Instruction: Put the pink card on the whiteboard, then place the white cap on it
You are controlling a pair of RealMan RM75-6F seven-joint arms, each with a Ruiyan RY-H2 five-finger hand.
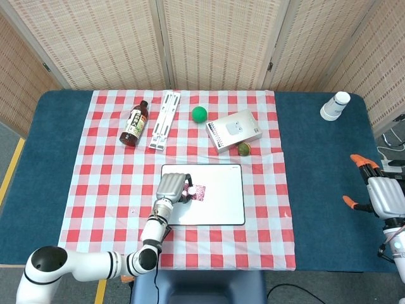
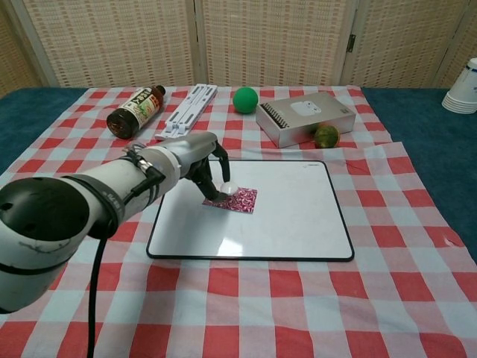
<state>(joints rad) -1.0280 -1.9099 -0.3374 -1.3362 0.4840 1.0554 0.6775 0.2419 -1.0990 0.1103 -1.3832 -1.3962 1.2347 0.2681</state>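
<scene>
1. The left hand [image 2: 203, 165] is near the middle of the chest view, with its fingers curled down. It holds the small white cap [image 2: 224, 186] in its fingertips, right over the middle of the pink card [image 2: 232, 199].
2. The pink card already lies flat on the whiteboard [image 2: 298, 224], a bit left of the board's middle.
3. The cap could land fully on the card, because the hand holds it over the card's middle.
4. The fingers could push the card as they let go. The card is thin and light, so it may slide.
5. The cap is round, so I think it could roll away if it drops tilted.
6. The right hand [image 1: 384, 196] waits at the right edge of the head view. Its fingers are spread wide.
</scene>
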